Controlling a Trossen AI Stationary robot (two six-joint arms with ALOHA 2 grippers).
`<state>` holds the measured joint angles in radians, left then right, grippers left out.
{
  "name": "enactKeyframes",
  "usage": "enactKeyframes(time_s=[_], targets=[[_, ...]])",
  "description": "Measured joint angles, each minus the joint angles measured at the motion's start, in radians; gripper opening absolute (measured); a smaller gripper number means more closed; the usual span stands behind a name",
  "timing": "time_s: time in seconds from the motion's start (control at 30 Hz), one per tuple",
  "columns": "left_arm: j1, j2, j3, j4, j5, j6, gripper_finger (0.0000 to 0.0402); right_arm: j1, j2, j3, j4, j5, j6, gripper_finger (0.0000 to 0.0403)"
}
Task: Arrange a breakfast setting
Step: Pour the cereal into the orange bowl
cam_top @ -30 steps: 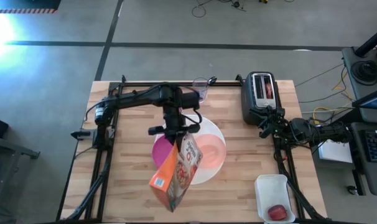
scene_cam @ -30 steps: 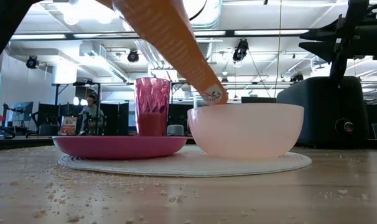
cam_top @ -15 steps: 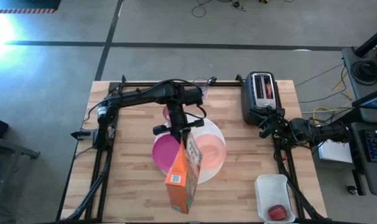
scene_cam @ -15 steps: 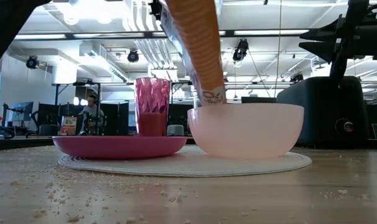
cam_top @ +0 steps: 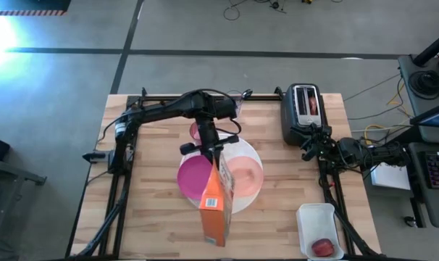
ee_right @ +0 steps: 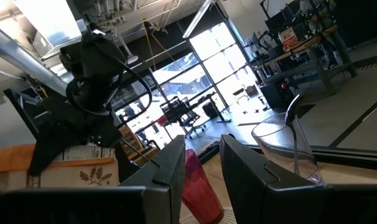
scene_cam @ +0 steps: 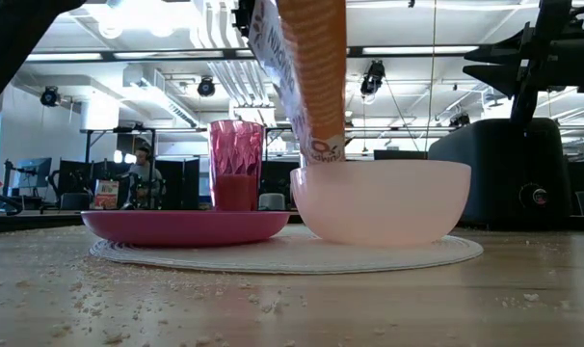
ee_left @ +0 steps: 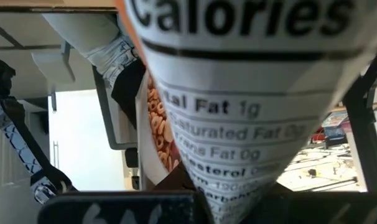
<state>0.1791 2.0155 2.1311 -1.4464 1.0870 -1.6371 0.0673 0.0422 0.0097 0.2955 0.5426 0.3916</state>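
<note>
My left gripper (cam_top: 211, 150) is shut on an orange cereal box (cam_top: 216, 206) over the large white plate (cam_top: 254, 151). The box slants, its lower end (scene_cam: 321, 149) just over the peach bowl (scene_cam: 384, 202), by the bowl's far left rim. The magenta plate (cam_top: 190, 177) sits on the white plate beside the peach bowl (cam_top: 247, 174). The pink tumbler (cam_top: 197, 131) stands behind them, and the clear cup (cam_top: 234, 100) at the far edge. The red fruit (cam_top: 323, 246) lies in the white tub. My right gripper (ee_right: 204, 155) waits at the right, fingers a little apart. A spoon and bread show. My left gripper holds the cereal box near its far, lower part (cam_top: 214, 161), coming from above. The box's printed panel (ee_left: 238, 124) fills the wrist view and hides the fingers. The box is lifted clear, steeply tilted, with its upper end toward the table's near edge.
The black-and-silver toaster (cam_top: 301, 112) stands at the far right, next to my right arm. The white tub (cam_top: 310, 217) sits at the near right corner. Crumbs lie scattered on the wooden table (scene_cam: 176, 299) in front of the plate.
My left gripper has gone a little toward the far right and turned. The cereal box's upper end has swung from the near left toward the right, so the box stands steeper. Its lower end has stayed over the peach bowl.
</note>
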Motion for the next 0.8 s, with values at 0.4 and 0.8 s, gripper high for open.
enactKeyframes(time_s=[0.4,0.8], targets=[[0.0,0.0,0.0,0.109,-0.001,-0.129,0.0,0.0,0.0,0.0,0.0,0.0,0.0,0.0091],[0.022,0.0,-0.007,0.175,-0.027,-0.163,0.0,0.0,0.0,0.0,0.0,0.0,0.0,0.0091]])
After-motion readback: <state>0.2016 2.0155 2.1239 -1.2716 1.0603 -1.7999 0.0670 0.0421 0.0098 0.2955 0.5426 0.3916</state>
